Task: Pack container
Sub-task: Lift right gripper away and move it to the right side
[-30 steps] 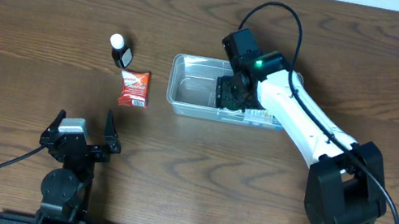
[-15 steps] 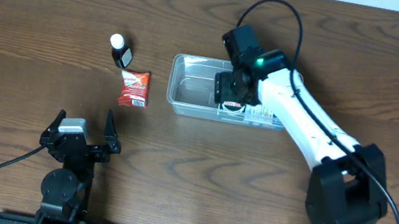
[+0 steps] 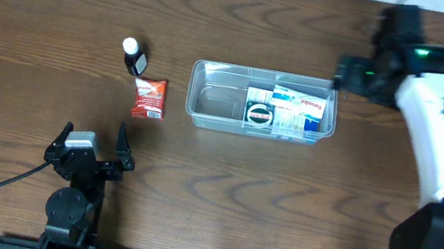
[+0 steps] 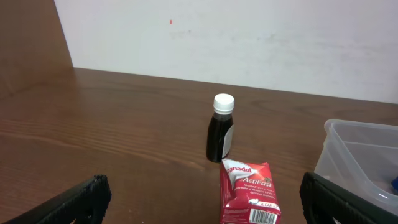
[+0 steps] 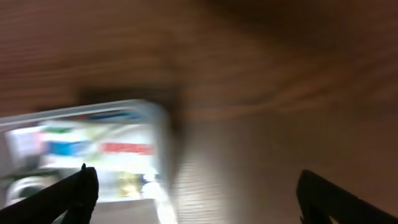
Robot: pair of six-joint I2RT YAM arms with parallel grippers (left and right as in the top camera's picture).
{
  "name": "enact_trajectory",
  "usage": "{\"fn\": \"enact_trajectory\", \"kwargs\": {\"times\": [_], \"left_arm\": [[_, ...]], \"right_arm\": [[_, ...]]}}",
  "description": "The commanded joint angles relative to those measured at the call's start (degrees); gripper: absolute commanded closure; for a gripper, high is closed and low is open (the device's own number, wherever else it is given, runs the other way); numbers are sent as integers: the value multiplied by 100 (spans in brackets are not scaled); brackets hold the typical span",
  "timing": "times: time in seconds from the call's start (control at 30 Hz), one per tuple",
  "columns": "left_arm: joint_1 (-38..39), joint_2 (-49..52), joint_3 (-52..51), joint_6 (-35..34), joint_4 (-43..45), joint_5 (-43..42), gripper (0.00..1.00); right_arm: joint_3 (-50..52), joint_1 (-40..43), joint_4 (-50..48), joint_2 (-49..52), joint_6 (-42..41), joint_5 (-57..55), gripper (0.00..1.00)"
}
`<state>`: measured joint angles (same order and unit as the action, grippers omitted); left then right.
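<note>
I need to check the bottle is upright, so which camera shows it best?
Left wrist: the bottle stands upright, side-on, with cap and label visible. Overhead shows it small, from above. Right wrist, blurred, doesn't show it.

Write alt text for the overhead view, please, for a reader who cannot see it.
A clear container sits mid-table, with small boxes in its right half. The right gripper hovers by its far right corner. A red packet and a dark bottle are to its left, with the open left gripper below them.
</note>
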<state>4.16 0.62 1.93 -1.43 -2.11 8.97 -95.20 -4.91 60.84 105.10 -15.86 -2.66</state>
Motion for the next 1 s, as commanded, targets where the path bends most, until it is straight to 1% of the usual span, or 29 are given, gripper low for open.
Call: {"fn": "enact_trajectory", "kwargs": {"times": [0.0, 0.2, 0.4, 0.97], "left_arm": [[-24, -39, -170, 57, -101, 4, 2], [-24, -39, -170, 57, -101, 4, 2], [-24, -39, -170, 57, -101, 4, 2], [-24, -39, -170, 57, -70, 4, 2]], "right_arm": [[-68, 568, 46, -61, 553, -59, 1], [-68, 1423, 31, -61, 566, -57, 1], [-68, 1864, 31, -61, 566, -57, 1], [-68, 1963, 31, -61, 566, -57, 1]]}}
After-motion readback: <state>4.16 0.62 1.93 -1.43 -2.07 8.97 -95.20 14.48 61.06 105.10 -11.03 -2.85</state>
